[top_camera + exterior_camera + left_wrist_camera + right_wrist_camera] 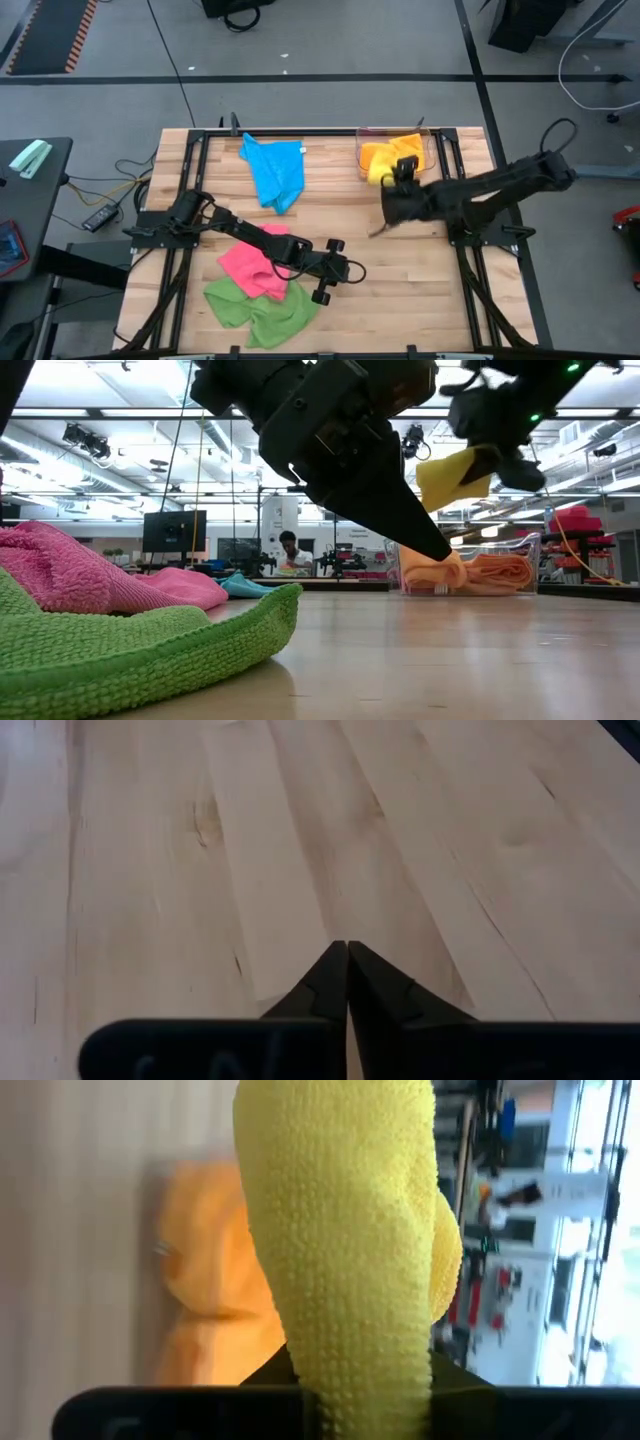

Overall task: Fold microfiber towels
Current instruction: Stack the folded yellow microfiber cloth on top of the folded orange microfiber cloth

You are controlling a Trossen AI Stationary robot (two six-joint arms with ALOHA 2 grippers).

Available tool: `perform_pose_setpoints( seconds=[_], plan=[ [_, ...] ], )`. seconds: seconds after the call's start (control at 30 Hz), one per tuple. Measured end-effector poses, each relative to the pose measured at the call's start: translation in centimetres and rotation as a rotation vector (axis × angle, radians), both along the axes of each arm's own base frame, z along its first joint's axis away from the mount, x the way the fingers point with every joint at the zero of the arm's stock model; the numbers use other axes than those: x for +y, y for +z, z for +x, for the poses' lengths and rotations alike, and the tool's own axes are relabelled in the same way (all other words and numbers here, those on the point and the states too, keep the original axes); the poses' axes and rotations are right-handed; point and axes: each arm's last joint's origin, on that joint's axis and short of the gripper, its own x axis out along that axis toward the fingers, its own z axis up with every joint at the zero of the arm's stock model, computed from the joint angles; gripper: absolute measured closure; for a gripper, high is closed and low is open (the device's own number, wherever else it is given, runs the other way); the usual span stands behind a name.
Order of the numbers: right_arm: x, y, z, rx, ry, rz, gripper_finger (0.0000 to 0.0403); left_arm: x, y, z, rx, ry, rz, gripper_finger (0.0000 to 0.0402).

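Note:
My right gripper is shut on a yellow towel and holds it in the air beside the clear bin. An orange towel lies bunched inside that bin. A blue towel lies crumpled at the table's far middle. A pink towel rests partly on a green towel near the front edge. My left gripper stands shut and empty just above bare wood, right of the pink towel; the left wrist view shows its fingertips together. My right gripper pinches a bunched part of the yellow towel between its two fingers, which the cloth mostly hides. The folds look like several layers. The towel is lifted clear of the table, its loose part bulging out past the fingers.
The clear plastic bin stands at the far right of the wooden table. Bare wood lies between the two arms and toward the front right. Black frame rails run along the table's sides. Beyond the table a person sits at desks.

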Motion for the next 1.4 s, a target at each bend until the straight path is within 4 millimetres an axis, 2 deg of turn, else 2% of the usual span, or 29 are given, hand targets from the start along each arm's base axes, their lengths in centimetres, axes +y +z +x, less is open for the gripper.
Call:
perform_pose_setpoints(
  seconds=[0.17,0.43,0.67,0.87,1.03,1.4],
  plan=[
    [-3.8,0.4,0.8,0.024,-0.061,0.040,0.0356,0.0,0.0,0.0,0.001,-0.001,0.001,0.0390],
    [-9.4,1.3,1.5,-0.052,-0.104,0.048,0.0356,0.3,0.0,0.1,0.003,0.005,0.003,0.0373],
    [-12.2,-1.1,0.9,-0.052,-0.046,0.002,0.0356,0.2,-0.1,0.0,0.014,-0.004,0.014,0.0386],
    [-13.4,-3.7,0.3,-0.030,-0.009,-0.038,0.0356,0.5,-0.1,0.0,0.013,-0.007,0.025,0.0391],
    [-13.4,-5.5,0.7,0.031,0.028,0.007,0.0356,1.0,-0.1,0.2,0.012,0.004,0.025,0.0375],
    [-12.6,-6.4,0.9,0.087,0.125,0.078,0.0356,1.0,-0.2,0.1,0.025,0.004,0.029,0.0376]
  ],
)
